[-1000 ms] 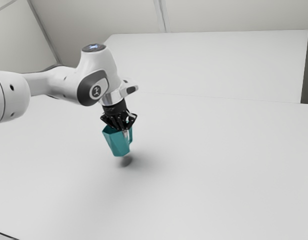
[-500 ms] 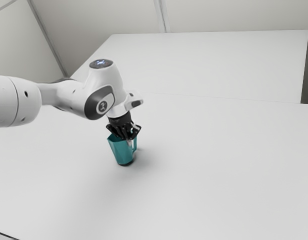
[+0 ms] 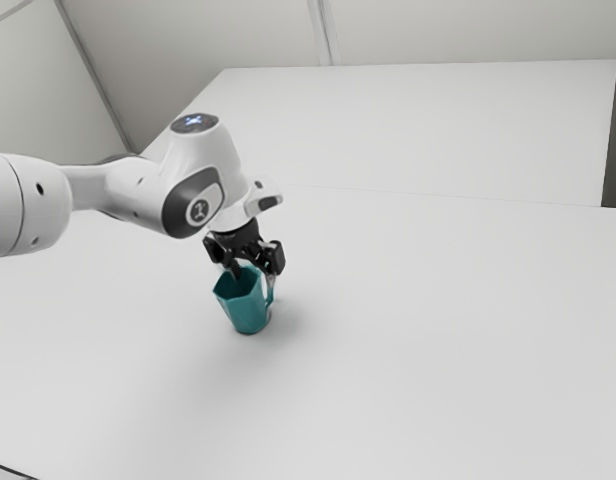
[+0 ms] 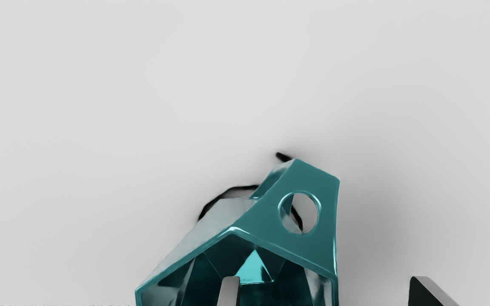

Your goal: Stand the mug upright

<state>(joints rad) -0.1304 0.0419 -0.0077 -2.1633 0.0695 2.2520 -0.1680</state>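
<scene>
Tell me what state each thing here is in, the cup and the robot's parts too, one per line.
Mug: looks upright, mouth up, base on the table.
Gripper: open, one finger at the mug's mouth, the other outside the mug.
Arm: bent, reaching down over the mug.
Light on the arm: lit, bluish.

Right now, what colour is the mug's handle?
The mug's handle is teal, like its body; the wrist view shows it best.
</scene>
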